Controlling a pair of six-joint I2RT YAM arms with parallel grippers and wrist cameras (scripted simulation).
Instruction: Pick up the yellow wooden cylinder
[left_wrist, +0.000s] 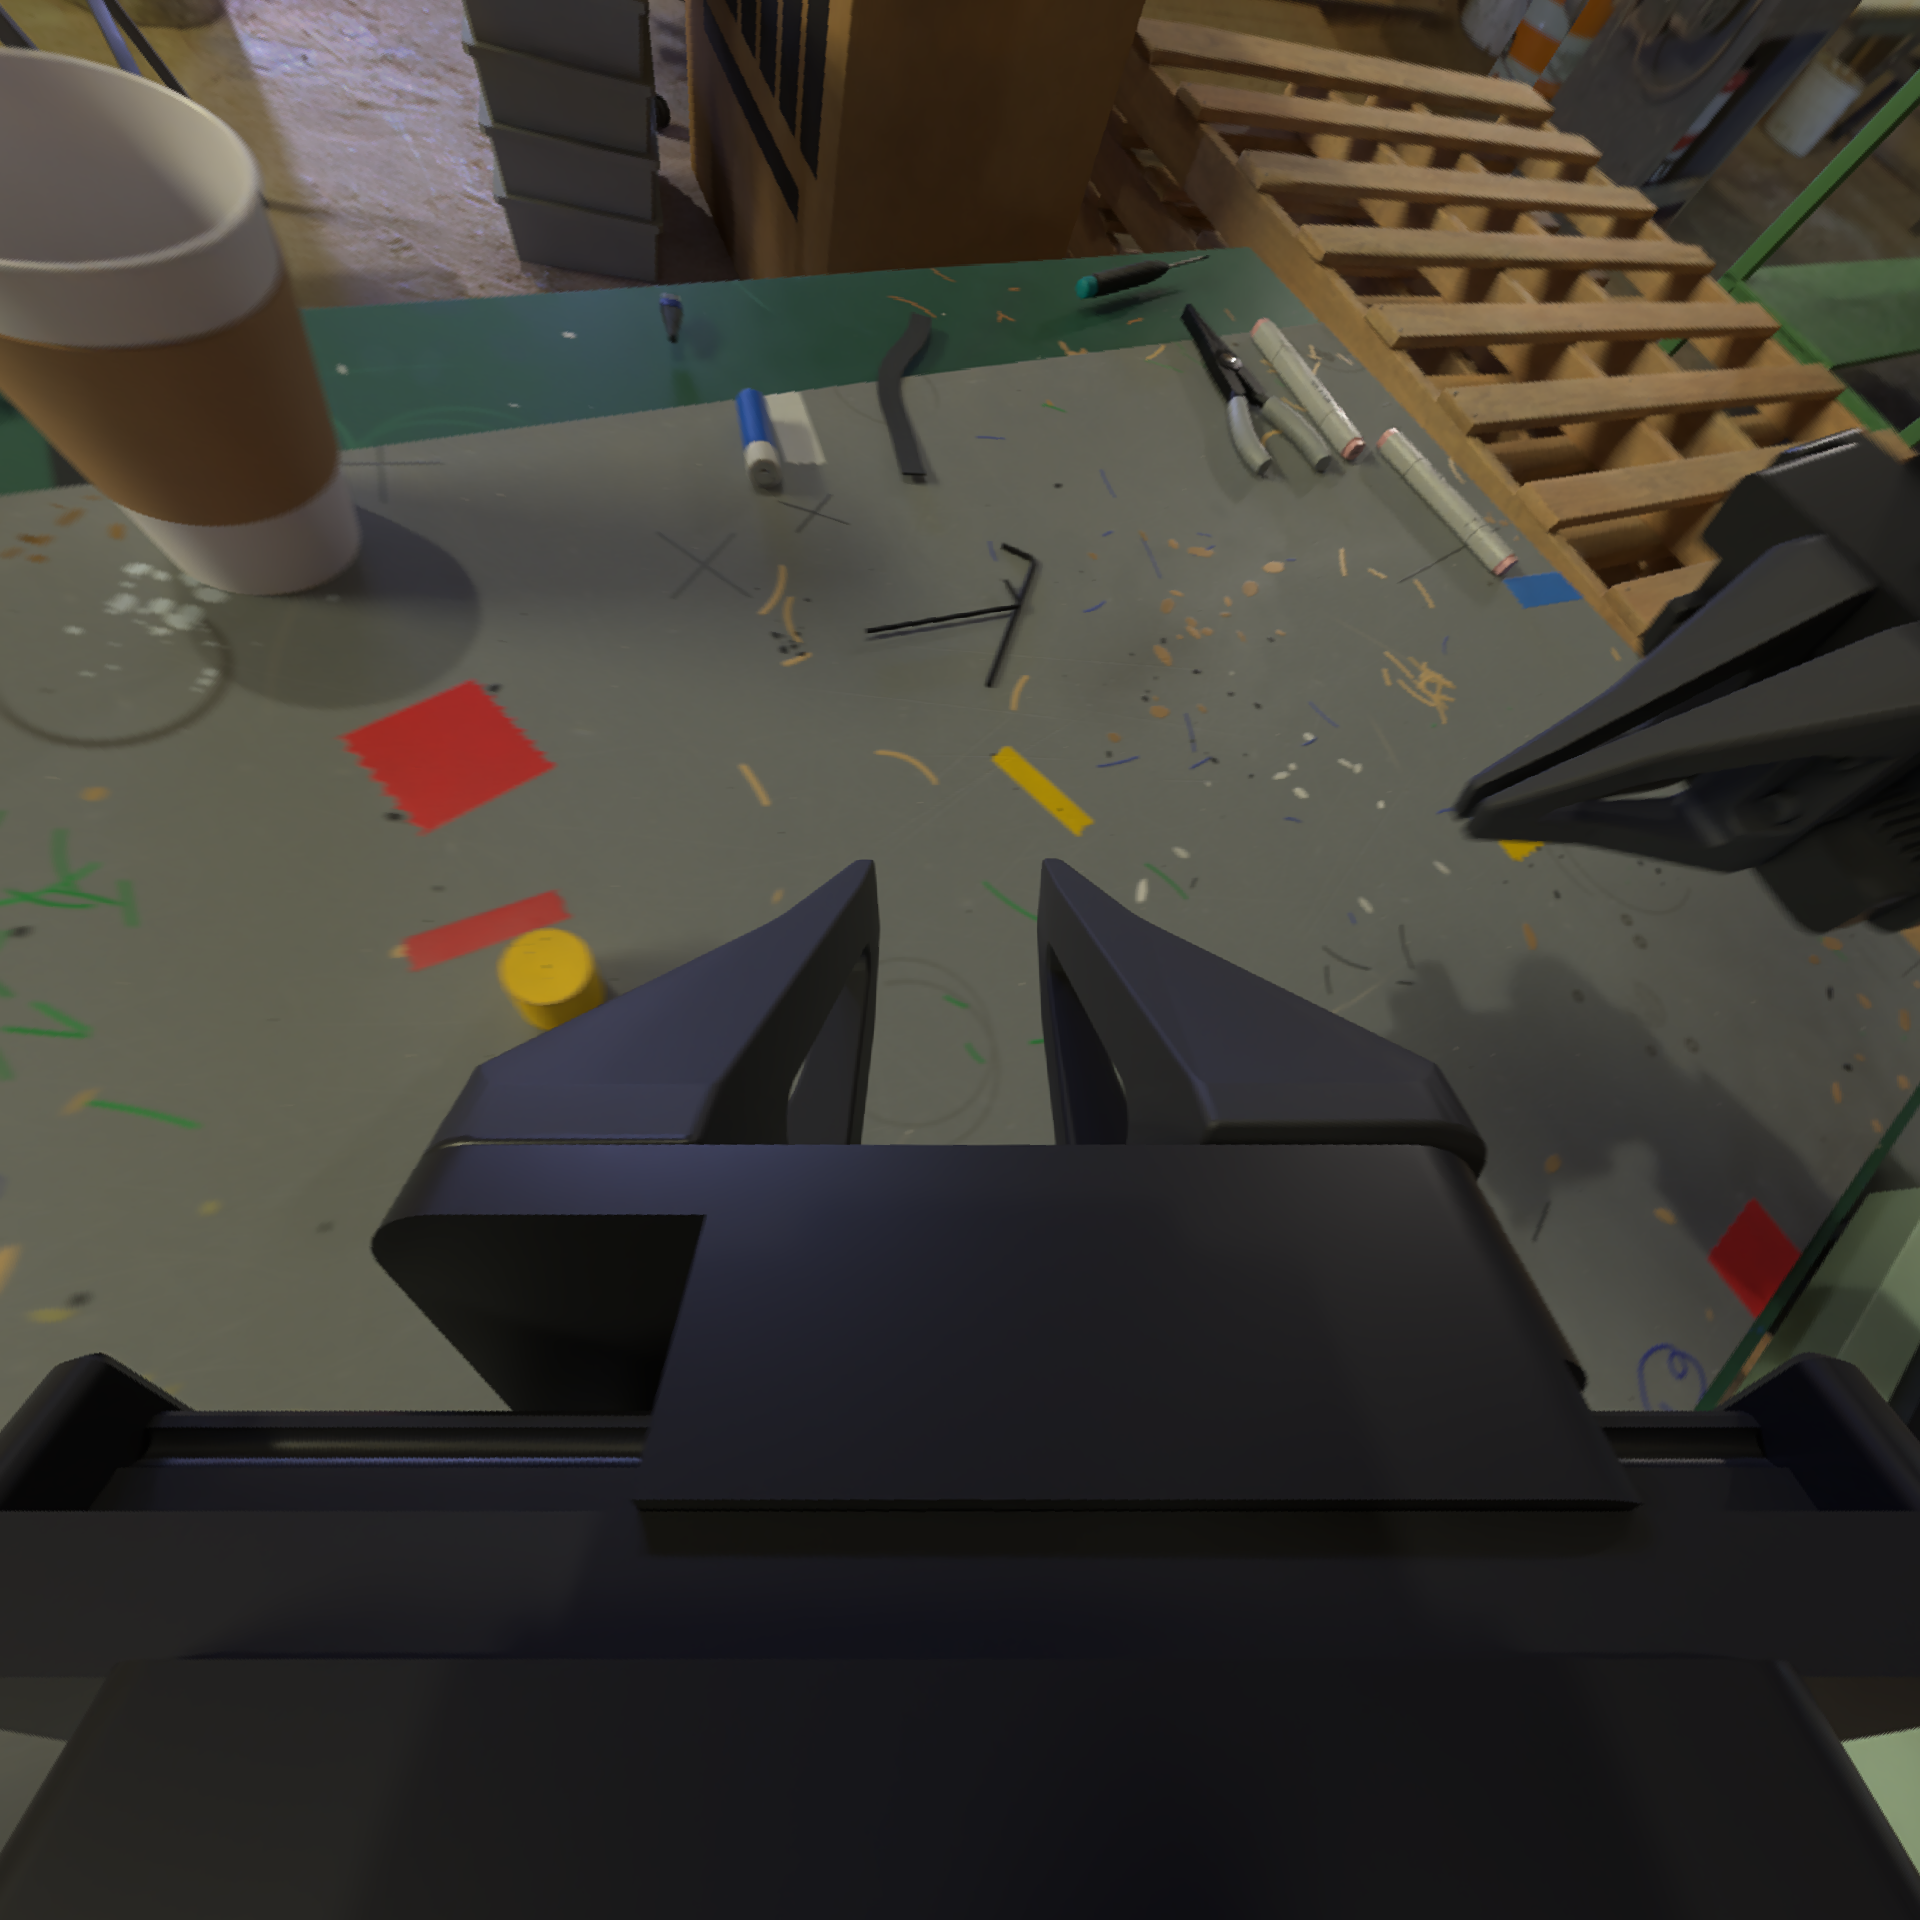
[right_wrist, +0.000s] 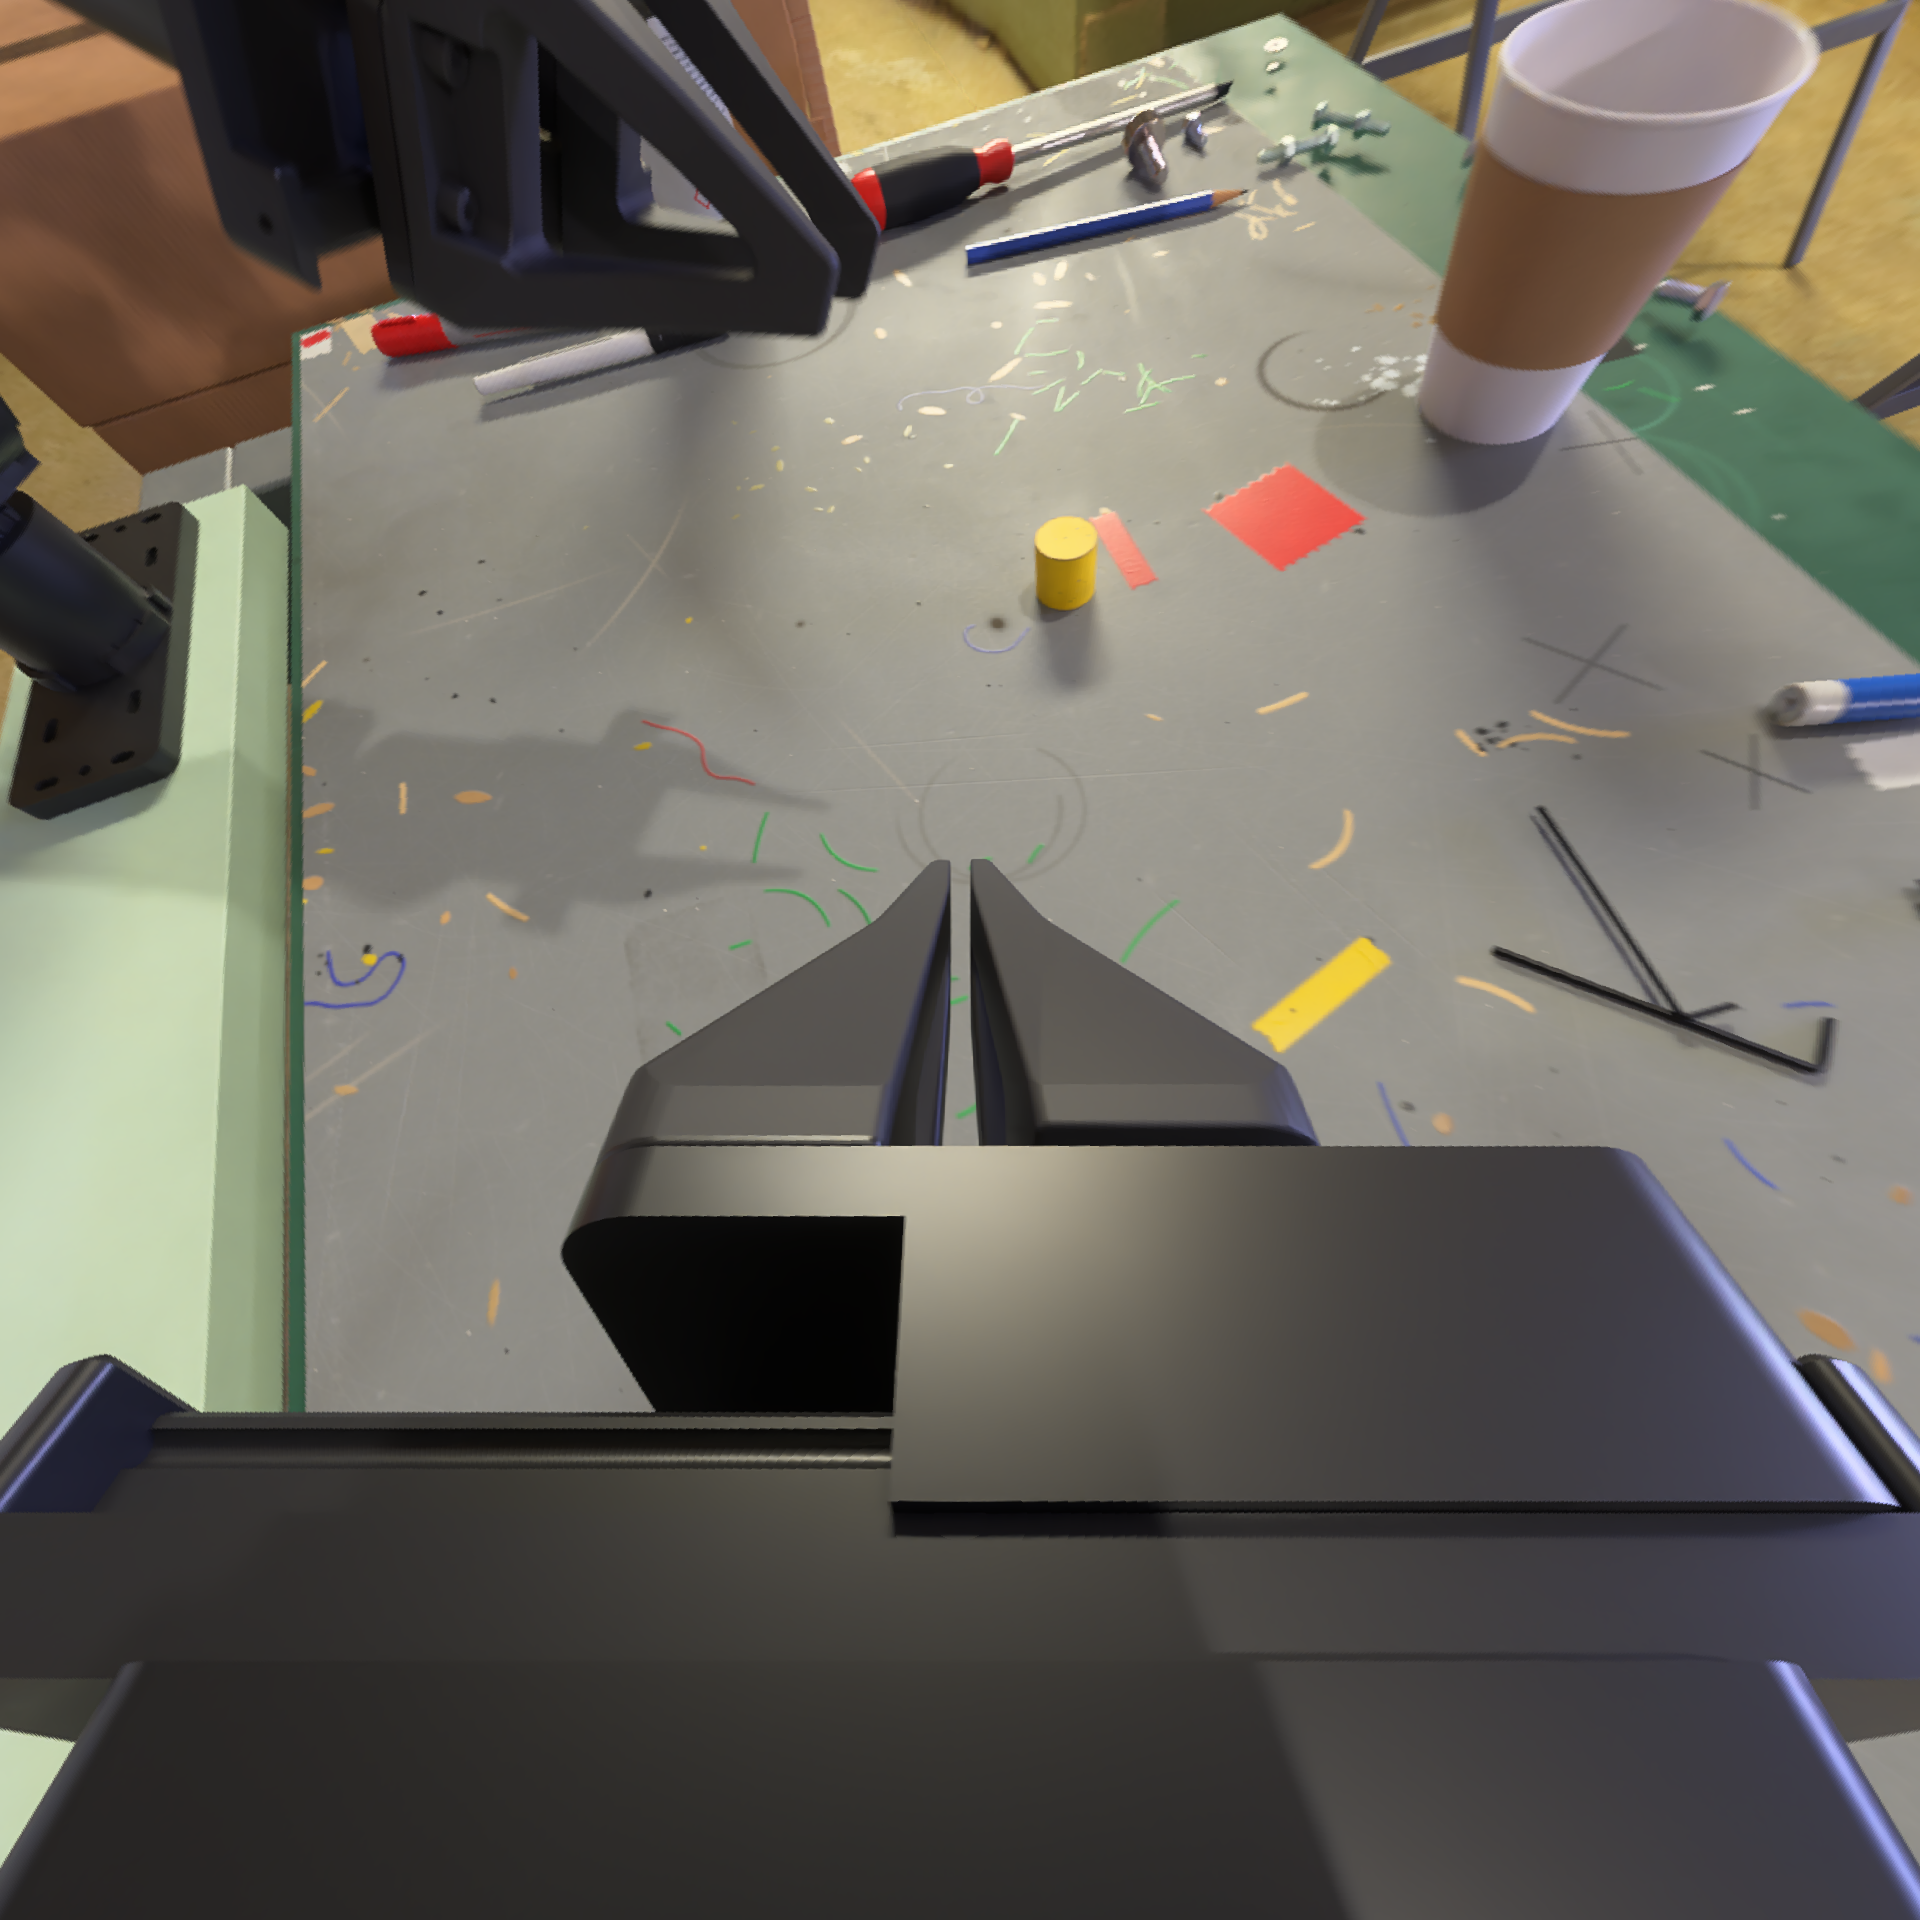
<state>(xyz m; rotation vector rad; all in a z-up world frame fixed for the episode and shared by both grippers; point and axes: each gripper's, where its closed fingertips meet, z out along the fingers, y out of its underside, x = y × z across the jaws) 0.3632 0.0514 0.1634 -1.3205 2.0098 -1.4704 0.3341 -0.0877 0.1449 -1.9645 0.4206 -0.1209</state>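
Two grippers hang above the table, and neither holds anything, so the pick-up looks barely begun. The yellow cylinder stands upright on the grey top, touching nothing, with a strip of red tape just beside it on its far right and a paper cup well beyond. The left gripper has its fingers moderately apart and empty; in its own view the cylinder sits to the left of them, near the left finger. The right gripper has its fingers drawn almost together, with the cylinder well ahead. Reaching, closing and lifting all remain. The left finger covers a sliver of the cylinder's near side, and the cup's rim is cut off in the left wrist view.
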